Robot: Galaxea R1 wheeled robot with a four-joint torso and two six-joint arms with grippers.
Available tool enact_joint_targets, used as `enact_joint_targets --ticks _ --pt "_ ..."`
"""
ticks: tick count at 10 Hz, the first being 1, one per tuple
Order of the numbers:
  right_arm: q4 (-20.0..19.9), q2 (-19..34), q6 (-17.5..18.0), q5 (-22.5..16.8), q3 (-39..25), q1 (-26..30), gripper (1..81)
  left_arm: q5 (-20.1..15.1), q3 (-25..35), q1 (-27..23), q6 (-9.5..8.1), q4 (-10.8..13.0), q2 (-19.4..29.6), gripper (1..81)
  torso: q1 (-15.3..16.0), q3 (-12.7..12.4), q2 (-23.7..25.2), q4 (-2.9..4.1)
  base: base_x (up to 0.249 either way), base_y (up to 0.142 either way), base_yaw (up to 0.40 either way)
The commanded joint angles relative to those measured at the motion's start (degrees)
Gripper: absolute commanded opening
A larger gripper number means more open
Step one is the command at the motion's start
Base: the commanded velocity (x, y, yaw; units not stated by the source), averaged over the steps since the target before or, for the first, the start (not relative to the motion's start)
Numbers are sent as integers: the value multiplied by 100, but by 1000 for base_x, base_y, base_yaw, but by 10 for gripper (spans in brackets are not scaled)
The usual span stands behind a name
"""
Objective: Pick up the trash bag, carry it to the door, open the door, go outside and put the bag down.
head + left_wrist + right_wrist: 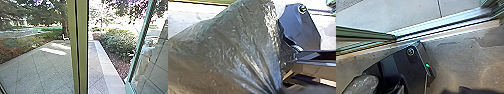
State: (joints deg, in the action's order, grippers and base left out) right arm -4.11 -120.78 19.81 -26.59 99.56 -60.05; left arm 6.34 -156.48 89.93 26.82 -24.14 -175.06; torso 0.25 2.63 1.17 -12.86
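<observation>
Head view: a green post (pixel 73 47) stands upright in front of me, with paving (pixel 47 70) on its left side and a pale curb (pixel 106 63) beside bushes (pixel 116 41) on its right.
Door: its glass pane with a green frame (pixel 140 42) stands open at the right; a pale, blurry person (pixel 143 60) shows at the glass – behind it or mirrored, I cannot tell.
Trash bag: the dark plastic (pixel 235 47) spreads wide in my left wrist view, its creases drawn tight to one spot.
Left gripper (pixel 277 91): clamped on the bunched bag there.
Right gripper: apart or together – I cannot tell.
Doorsill: a metal strip (pixel 441 25) between pale paving and stained floor (pixel 466 55).
</observation>
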Motion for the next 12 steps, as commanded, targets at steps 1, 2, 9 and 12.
enact_joint_targets --ticks 1,2,9,12 --pt "-266 -291 -100 1103 -412 -433 811 -318 3 -234 25 41 32 10 0 0 0 0 0 0 0" --pt "-231 -465 -118 1181 -386 -592 811 -318 3 -226 25 41 41 10 -2 -2 0 0 0 0 0" --pt "-240 -1302 -100 1393 229 -944 811 -300 21 -252 25 41 41 10 -2 -2 0 842 0 0 0" --pt "-240 -1776 -100 1542 721 -1250 811 -300 3 -260 25 49 41 10 -4 -2 0 808 0 0 0"
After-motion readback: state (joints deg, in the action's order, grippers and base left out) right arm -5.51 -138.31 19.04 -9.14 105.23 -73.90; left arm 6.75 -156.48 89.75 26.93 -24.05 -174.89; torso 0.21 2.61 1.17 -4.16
